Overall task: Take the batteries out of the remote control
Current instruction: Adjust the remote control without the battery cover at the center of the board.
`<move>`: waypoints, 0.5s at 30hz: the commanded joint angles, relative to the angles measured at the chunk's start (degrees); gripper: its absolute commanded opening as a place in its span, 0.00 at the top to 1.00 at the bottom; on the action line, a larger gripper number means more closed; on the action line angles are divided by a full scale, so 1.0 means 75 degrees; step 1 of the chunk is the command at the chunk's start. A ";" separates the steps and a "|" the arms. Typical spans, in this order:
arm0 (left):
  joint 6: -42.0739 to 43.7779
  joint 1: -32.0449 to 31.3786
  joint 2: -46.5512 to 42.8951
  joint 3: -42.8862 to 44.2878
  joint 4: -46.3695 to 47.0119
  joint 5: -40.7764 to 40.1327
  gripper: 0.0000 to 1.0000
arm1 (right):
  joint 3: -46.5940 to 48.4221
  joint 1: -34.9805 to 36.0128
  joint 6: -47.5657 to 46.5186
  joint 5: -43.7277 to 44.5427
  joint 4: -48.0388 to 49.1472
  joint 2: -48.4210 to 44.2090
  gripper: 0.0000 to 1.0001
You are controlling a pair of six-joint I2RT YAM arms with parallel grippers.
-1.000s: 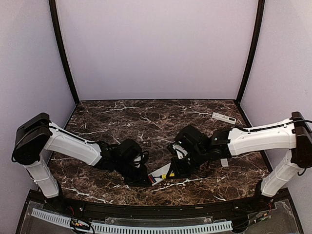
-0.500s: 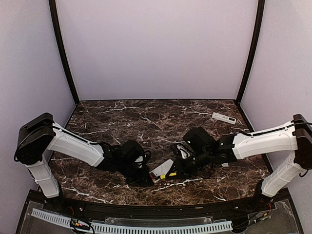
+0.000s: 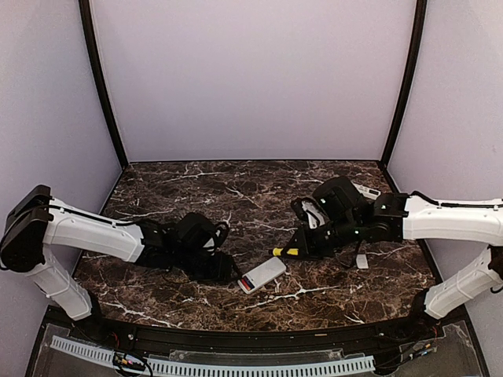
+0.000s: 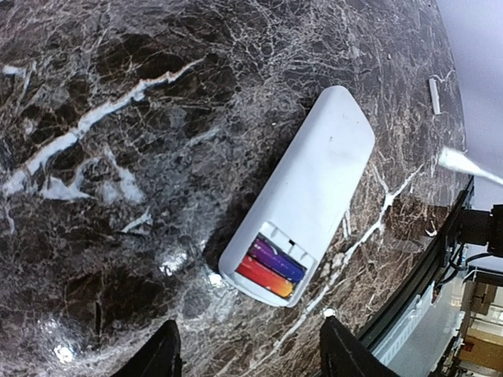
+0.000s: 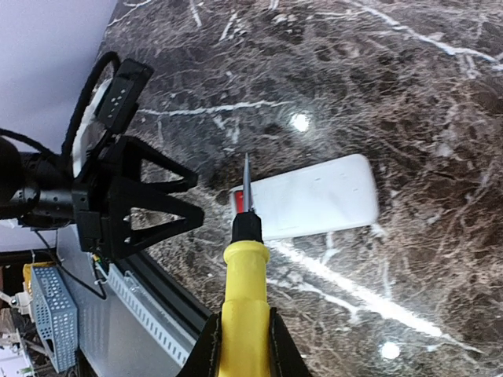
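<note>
Over the marbled worktop (image 3: 236,188), the left end effector (image 4: 250,357) is hanging open and the right end effector (image 5: 241,345) is clamping the yellow screwdriver (image 5: 245,275). At the overhead frame's lower centre, the white remote control (image 4: 310,184) is lying with the batteries (image 4: 271,269) sitting in its open compartment.

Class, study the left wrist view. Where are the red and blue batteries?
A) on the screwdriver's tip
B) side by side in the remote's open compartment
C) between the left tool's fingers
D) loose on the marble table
B: the batteries lie side by side in the uncovered compartment at one end of the remote control.
</note>
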 commanded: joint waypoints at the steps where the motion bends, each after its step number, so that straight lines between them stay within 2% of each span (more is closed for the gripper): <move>1: 0.0694 -0.0005 0.0262 0.0370 -0.0762 -0.0183 0.31 | 0.0181 -0.0429 -0.0600 0.0502 -0.0567 -0.0040 1.00; 3: 0.1116 -0.0207 0.0463 0.0711 -0.1269 -0.0586 0.23 | 0.0227 -0.0611 -0.0728 0.0560 -0.0617 -0.0107 1.00; 5: 0.1474 -0.0414 0.0690 0.1158 -0.1902 -0.1089 0.19 | 0.0222 -0.0736 -0.0781 0.0599 -0.0625 -0.0204 1.00; 8: 0.1762 -0.0648 0.0998 0.1766 -0.2597 -0.1700 0.17 | 0.0105 -0.0882 -0.0818 0.0622 -0.0566 -0.0380 1.00; 15: 0.1895 -0.1003 0.1448 0.2108 -0.2750 -0.1904 0.16 | -0.0152 -0.1050 -0.0876 0.0600 -0.0457 -0.0649 1.00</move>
